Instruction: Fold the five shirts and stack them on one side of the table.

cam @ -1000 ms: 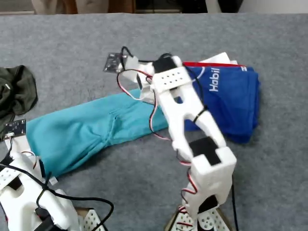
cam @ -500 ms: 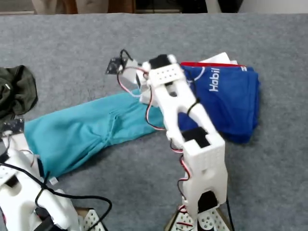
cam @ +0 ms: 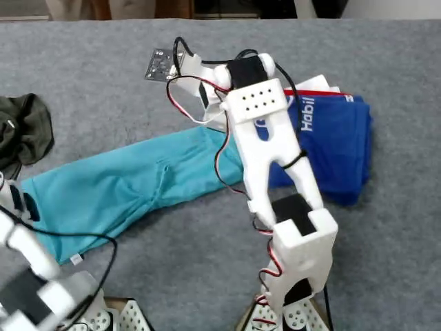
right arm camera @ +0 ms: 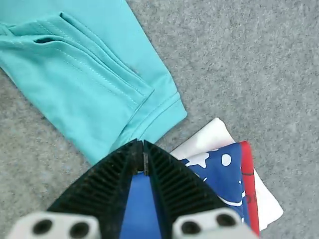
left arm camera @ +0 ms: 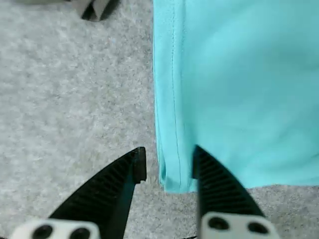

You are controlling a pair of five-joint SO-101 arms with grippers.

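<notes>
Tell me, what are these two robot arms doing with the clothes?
They are folding shirts on a grey table. The left gripper, open, straddles a corner of the long teal shirt. The right gripper is shut near its other end, over the blue shirt topping the folded pile. A dark shirt lies crumpled.

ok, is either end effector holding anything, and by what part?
Nothing is held. The left end effector is open over a corner of the teal shirt. The right end effector is shut, with no cloth visible in it.
</notes>
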